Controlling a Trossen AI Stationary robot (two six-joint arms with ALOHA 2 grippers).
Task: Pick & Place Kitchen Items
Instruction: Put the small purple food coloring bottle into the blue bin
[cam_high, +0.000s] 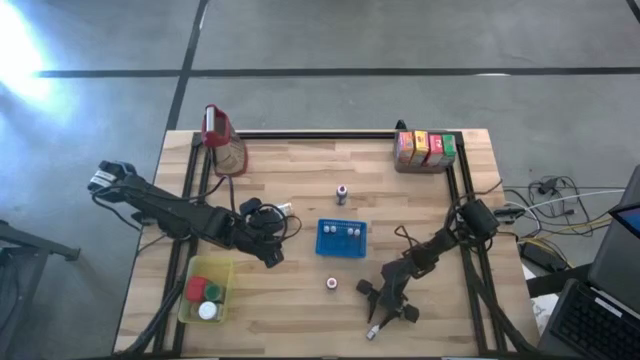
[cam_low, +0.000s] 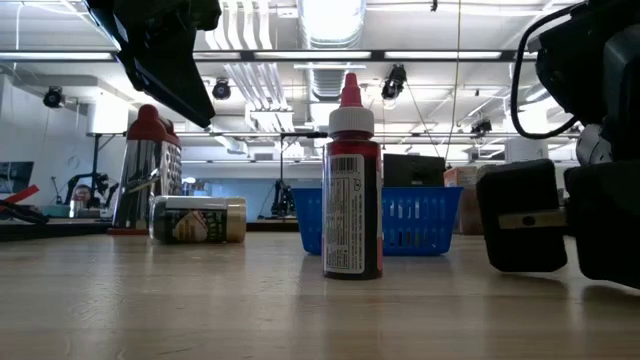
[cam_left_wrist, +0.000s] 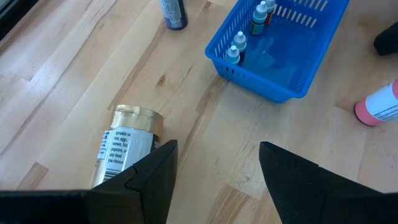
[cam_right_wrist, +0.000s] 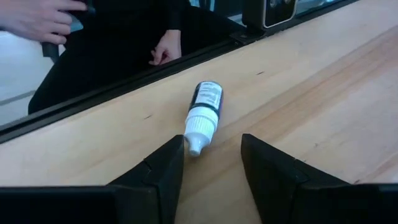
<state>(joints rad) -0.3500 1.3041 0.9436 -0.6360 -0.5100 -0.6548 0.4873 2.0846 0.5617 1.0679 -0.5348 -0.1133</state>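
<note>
Kitchen items: spread over the tabletop in several groups.
Cartons: 4 in a row at the far right corner, red, yellow, red and green.
Bottles in tray: 4 small white-capped bottles stand in the blue tray at mid-table.
Loose bottles: 3. 1 red bottle stands upright just on the near side of the tray; 1 dark bottle stands on the far side of it; 1 white-capped bottle lies on its side at the near edge.
Jar: 1 gold-lidded labelled jar lies on its side left of the tray.
Yellow bin: 1 at the near left, holding 3 round lids, red, green and white.
Grater: 1 metal box grater with a red top at the far left.
Left pincer: spread, holding nothing, hovering beside the lying jar.
Right pincer: spread, empty, low at the near edge, the lying bottle's cap just in front of the gap between its fingers.
Person: 2 hands show beyond the tabletop's edge.
</note>
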